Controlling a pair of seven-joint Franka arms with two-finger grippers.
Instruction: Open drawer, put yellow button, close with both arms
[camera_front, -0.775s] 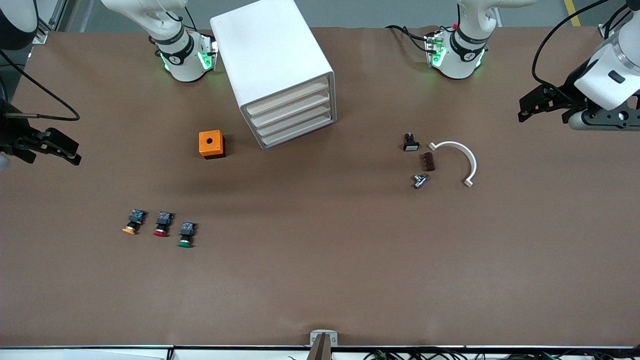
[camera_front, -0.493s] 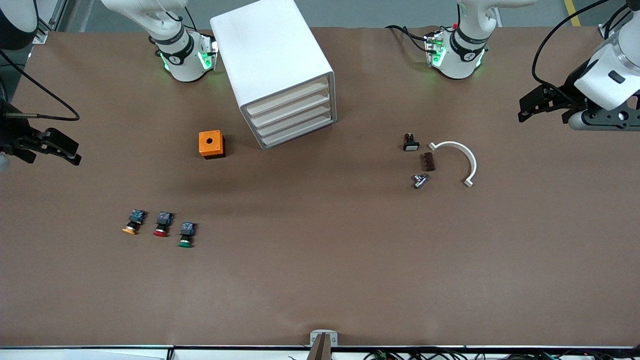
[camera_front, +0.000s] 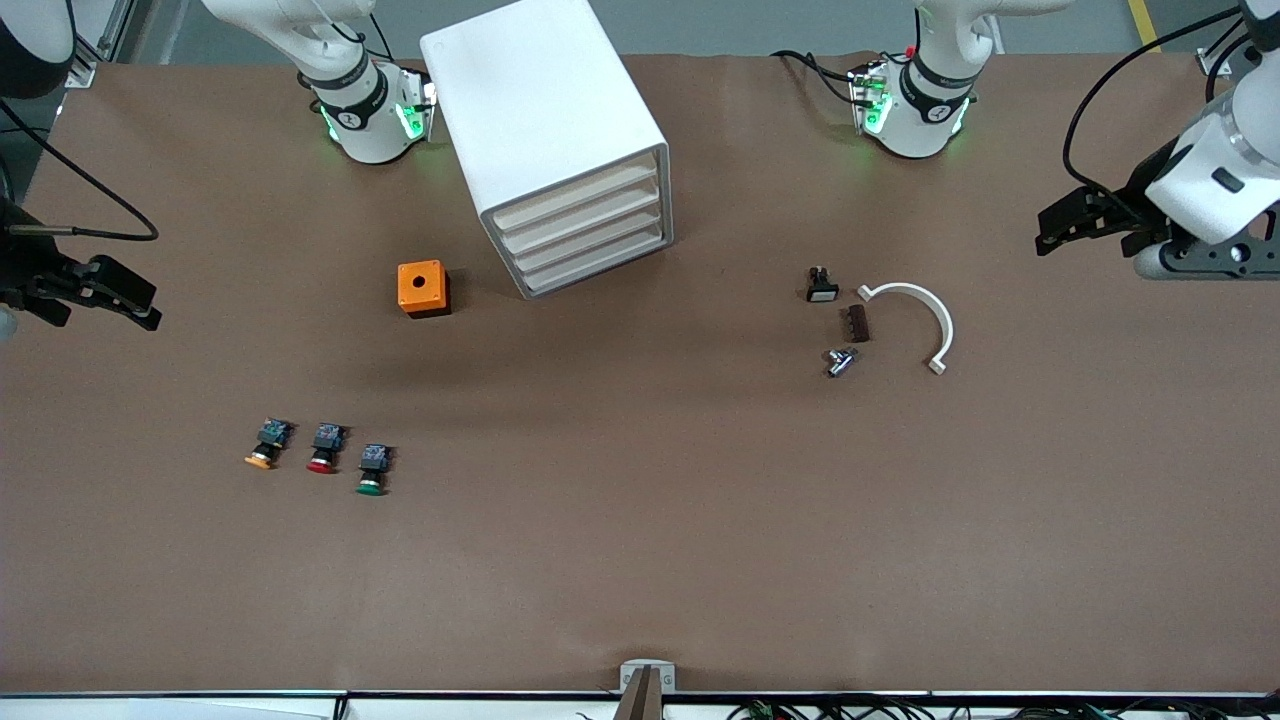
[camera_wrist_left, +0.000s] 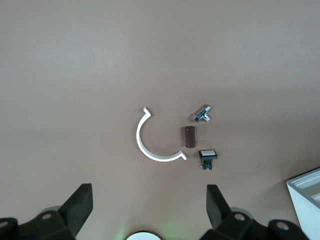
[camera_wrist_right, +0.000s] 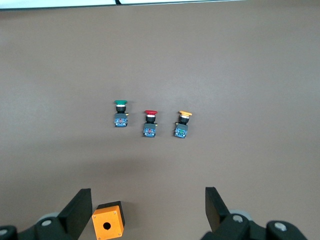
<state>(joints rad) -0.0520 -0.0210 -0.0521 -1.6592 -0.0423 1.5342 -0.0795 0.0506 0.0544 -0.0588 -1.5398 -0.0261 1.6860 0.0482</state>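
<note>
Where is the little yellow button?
The yellow button lies on the table toward the right arm's end, beside the red button, and nearer the front camera than the orange box.

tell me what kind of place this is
Probably a robotics lab bench for manipulation tests: two arms bolted to a brown-covered table, a small white cabinet of drawers, and scattered hardware such as coloured buttons, including a yellow button, and an orange box.
</note>
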